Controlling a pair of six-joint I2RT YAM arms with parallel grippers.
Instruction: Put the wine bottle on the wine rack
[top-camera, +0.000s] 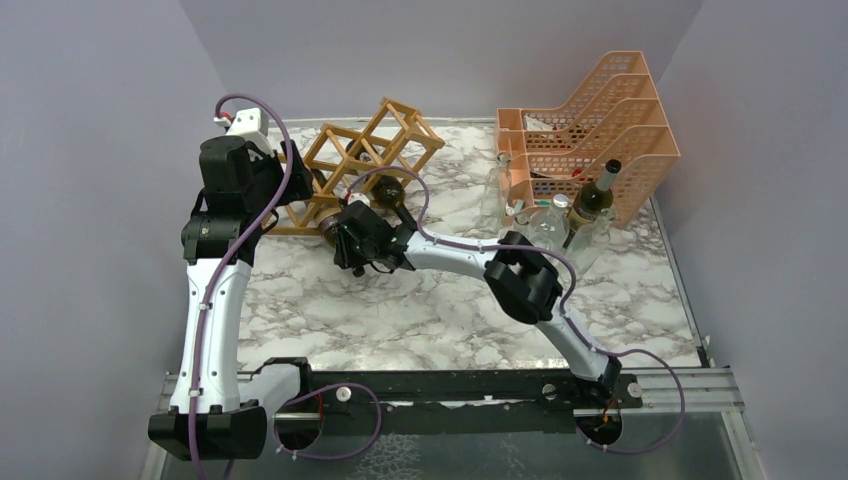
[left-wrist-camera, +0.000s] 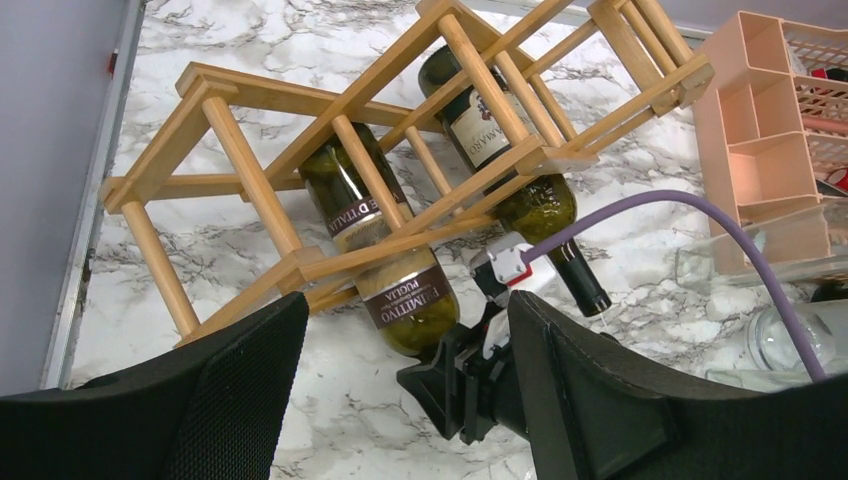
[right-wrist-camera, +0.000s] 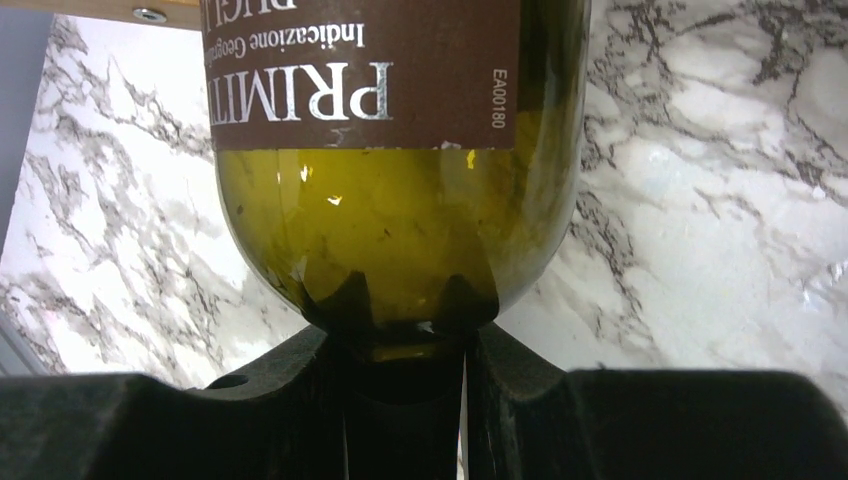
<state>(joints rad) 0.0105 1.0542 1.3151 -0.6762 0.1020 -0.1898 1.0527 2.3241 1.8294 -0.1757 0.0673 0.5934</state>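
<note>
Two bottles: both sat in the rack (top-camera: 365, 160), one cell each, with their necks out on the near side.
Bottle (left-wrist-camera: 405, 290): green glass with a brown label reading PUGLIA. It lay in a lower cell, body through the sticks, with the shoulder and neck clear of the frame and low over the tabletop (top-camera: 440, 310).
Right end effector (right-wrist-camera: 400, 340): pressed together on the bottle's neck, just under the shoulder. In the right wrist view the glass bulged directly above the black fingers.
Left end effector (left-wrist-camera: 408, 340): spread wide, with nothing between the fingers (left-wrist-camera: 230, 390). It hovered on the near side of the rack, looked down on both bottles and touched neither.
Second bottle (left-wrist-camera: 500, 150): dark green with a cream label, in the next cell up and to the right in the left wrist view. Its neck was free and slanted down toward the tabletop.
Rack: light wood lattice with diamond cells, at the far left of the tabletop, set at an angle to the tabletop edges.
Tabletop: white and grey marble pattern.
Organiser (top-camera: 600, 120): peach mesh trays at the far right, well apart from the rack.
Other glass: a dark upright bottle (top-camera: 595, 195) and some clear ones (top-camera: 553, 222) stood just in front of the organiser.
Cable (left-wrist-camera: 700, 215): purple, arced across the left wrist view above the right arm.
Contact: only the right fingers and the rack sticks were seen touching the bottle.
</note>
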